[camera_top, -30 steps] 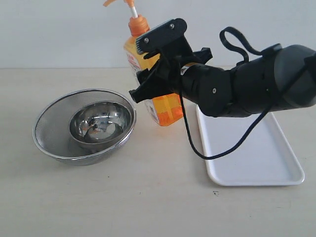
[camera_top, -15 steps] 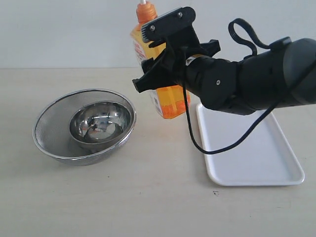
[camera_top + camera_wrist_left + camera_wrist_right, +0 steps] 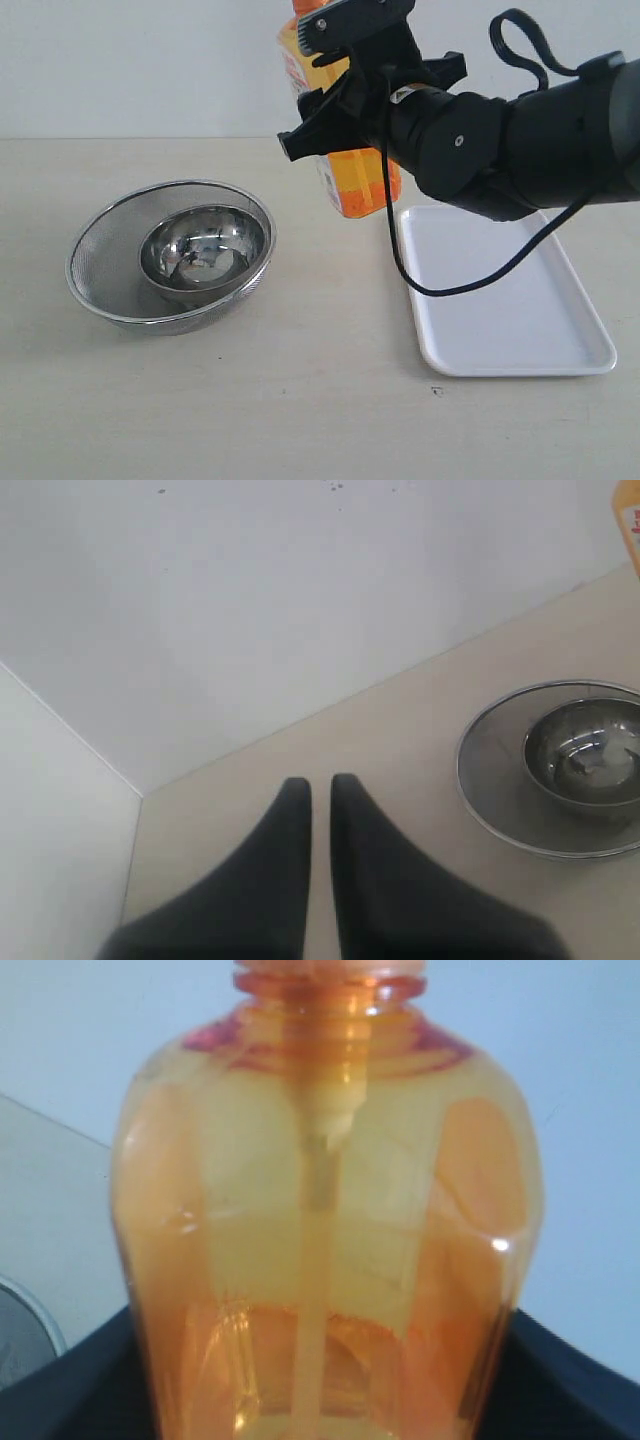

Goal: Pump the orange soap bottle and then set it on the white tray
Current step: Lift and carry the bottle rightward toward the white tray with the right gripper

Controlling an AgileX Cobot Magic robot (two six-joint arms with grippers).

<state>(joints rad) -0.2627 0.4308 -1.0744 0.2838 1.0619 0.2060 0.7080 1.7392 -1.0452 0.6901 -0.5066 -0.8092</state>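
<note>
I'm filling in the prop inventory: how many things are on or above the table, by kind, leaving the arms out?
orange soap bottle: 1
white tray: 1
steel bowl: 1
mesh strainer: 1
Total: 4

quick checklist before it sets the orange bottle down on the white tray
1. Grip: orange soap bottle held by the fingers of the right gripper, lifted off the table: ok.
2. Bottle upright: it leans, top toward the left of the exterior view: not ok.
3. Bottle above the white tray: it seems to hang left of the tray's edge: not ok.
4. Tray surface bare: ok.
5. Pumping already done: the bottle's top is out of frame: cannot tell.
6. Left gripper out of the way, holding nothing: ok.
</note>
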